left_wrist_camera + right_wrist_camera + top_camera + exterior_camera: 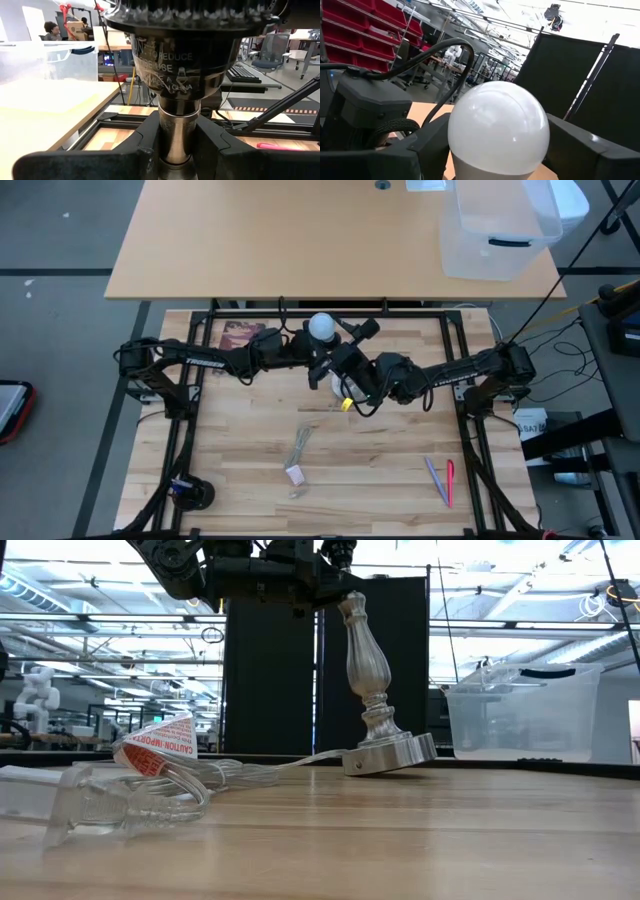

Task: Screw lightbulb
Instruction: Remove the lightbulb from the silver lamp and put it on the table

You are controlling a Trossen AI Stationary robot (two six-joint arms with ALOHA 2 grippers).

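At the back-centre of the wooden table (250, 480), we find both arms converged on the lamp stand (368, 670). Our left gripper (175, 145) is pinched on the stand's silver post just below the black socket (180, 55); the left wrist view shows a dark finger on each side of the post, touching it. In the low view the stand is tipped, with one edge of its round base (392, 752) off the wood, so it appears to be held partly lifted rather than standing free.

Our right gripper (495, 150) holds the lightbulb (497, 127): the right wrist view shows the white globe seated between its two fingers, which close against the lower flanks. In the high view the lightbulb (321, 327) sits just beside the left gripper's end, at the top of the stand.

Key relation: the bulb's long axis seems to run roughly in line with the tilted post, globe away from the socket, screw base toward it. The base itself is hidden, so we cannot tell whether threads are engaged.

Judgement: the next move calls for rotation about that shared axis, while the left arm holds the post steady. A misaligned axis risks cross-threading.

A clear power cord (200, 780) with a warning tag (155, 745) trails across the table.
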